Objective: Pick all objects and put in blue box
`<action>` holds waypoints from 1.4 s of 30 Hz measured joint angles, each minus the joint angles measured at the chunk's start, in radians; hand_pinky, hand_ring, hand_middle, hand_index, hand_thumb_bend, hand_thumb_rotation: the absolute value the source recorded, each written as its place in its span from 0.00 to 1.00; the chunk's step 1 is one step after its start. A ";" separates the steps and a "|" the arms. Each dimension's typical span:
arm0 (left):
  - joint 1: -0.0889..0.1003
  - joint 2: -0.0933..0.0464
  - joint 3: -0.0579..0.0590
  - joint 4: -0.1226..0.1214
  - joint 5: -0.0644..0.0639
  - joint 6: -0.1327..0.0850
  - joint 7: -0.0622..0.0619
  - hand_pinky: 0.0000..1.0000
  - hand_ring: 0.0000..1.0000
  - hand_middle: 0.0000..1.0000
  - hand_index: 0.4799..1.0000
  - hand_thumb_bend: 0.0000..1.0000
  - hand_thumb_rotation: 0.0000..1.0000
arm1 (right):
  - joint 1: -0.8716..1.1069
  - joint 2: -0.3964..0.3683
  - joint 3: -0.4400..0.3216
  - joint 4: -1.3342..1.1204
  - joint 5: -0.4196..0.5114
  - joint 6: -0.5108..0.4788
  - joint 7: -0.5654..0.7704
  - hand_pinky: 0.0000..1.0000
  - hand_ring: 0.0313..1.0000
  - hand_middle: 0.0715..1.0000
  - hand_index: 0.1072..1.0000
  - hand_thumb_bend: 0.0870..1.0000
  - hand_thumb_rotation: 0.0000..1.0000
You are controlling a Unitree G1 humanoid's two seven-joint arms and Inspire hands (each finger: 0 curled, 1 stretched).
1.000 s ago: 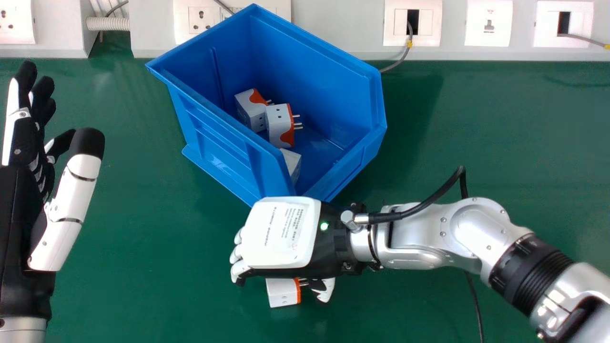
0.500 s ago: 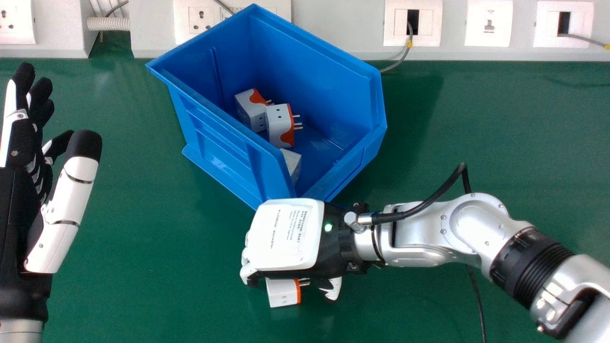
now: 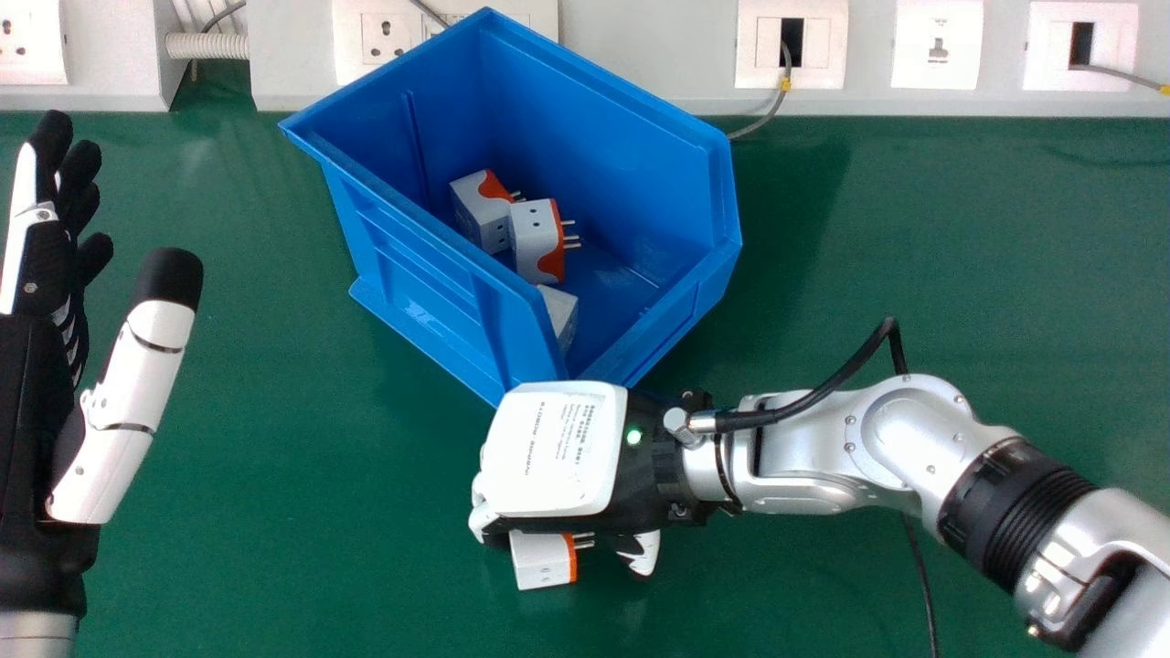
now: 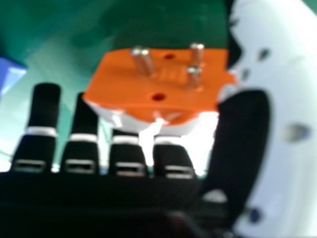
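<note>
The right hand (image 3: 553, 452) is over the green table (image 3: 292, 512), with its back up. Its fingers (image 4: 44, 106) are relaxed, with gaps between them, and the thumb (image 4: 282, 89) stands off across from them, so the hand is spread about the plug adaptor (image 3: 543, 560) rather than pinching it. The adaptor sits partly under the hand's near edge, between fingers and thumb, its orange face and metal pins turned to the thumb side; whether any finger touches it, I cannot tell.

Since the first frame the hand has shifted a little toward the robot's right, while the adaptor has stayed where it was, and about as much of its white body is clear of the hand as before. The shift since the middle frame is slight.

Just beyond the hand is the blue box (image 3: 430, 274), unmoved. It holds the same three adaptors: one at the back (image 3: 480, 215), one beside it (image 3: 533, 239) and one partly behind the near wall (image 3: 558, 315). Well apart, off to the left, is the left hand (image 3: 41, 265). Past the box runs the wall panel (image 3: 640, 55) with sockets.
</note>
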 measured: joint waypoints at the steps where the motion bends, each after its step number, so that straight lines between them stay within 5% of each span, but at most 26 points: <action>1: 0.000 0.000 0.000 -0.003 0.001 0.001 0.000 0.96 0.99 0.99 0.99 0.56 0.87 | 0.000 0.004 0.000 0.007 0.001 0.000 -0.004 0.60 0.72 0.70 0.58 0.71 0.01; 8: 0.004 0.005 0.000 -0.022 0.013 0.026 0.000 0.95 0.99 0.99 0.99 0.55 0.87 | -0.001 0.020 0.006 0.070 -0.007 0.000 -0.127 0.54 0.65 0.63 0.48 0.57 0.08; 15: 0.005 0.005 0.000 -0.041 0.028 0.041 0.001 0.94 0.99 0.98 0.99 0.54 0.87 | -0.010 0.034 0.052 0.136 -0.048 0.002 -0.310 0.45 0.55 0.55 0.44 0.52 0.04; 26: 0.005 0.005 0.000 -0.047 0.030 0.046 0.001 0.92 0.99 0.98 0.99 0.53 0.88 | -0.023 0.042 0.088 0.149 -0.077 0.036 -0.385 0.36 0.45 0.49 0.39 0.47 0.01; 42: 0.005 0.009 0.002 -0.047 0.031 0.048 0.001 0.92 0.99 0.98 0.99 0.55 0.88 | -0.028 0.056 0.101 0.180 -0.078 0.055 -0.428 0.37 0.43 0.47 0.40 0.46 0.00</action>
